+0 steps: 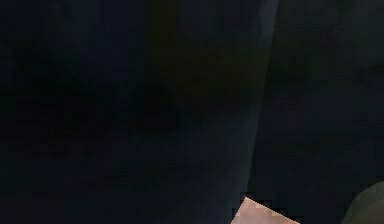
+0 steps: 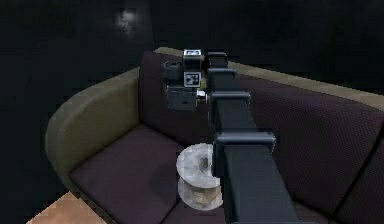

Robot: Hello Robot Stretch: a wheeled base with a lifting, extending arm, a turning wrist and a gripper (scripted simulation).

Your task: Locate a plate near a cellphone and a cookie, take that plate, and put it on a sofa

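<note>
1. Plate-shaped on top, the pale round thing (image 2: 198,172) rests on the seat cushion of the sofa (image 2: 88,115), near the seat's middle in the arm side view. We see a flat light disc above a paler, thicker lower part.
2. Its right side is hidden behind the arm (image 2: 245,150), a dark square bar that rises from the bottom edge and crosses in front of it.
3. The sofa has dark purple cushions and a curved olive-tan armrest and shell. Its backrest runs off toward the view's right.
4. At the arm's far end stand two small white marker squares (image 2: 192,56), and just left of and below them is the gripper (image 2: 176,96). It shows well up the picture from the pale round thing, against the sofa's backrest.
5. We cannot tell how its fingers are set, nor whether it holds anything or touches the backrest.
6. A strip of tan wooden floor (image 2: 58,212) shows at the bottom left corner, before the sofa.
7. Ahead of the robot, we see a dark surface, with a small pale tan wedge (image 1: 262,213) at the bottom edge.
</note>
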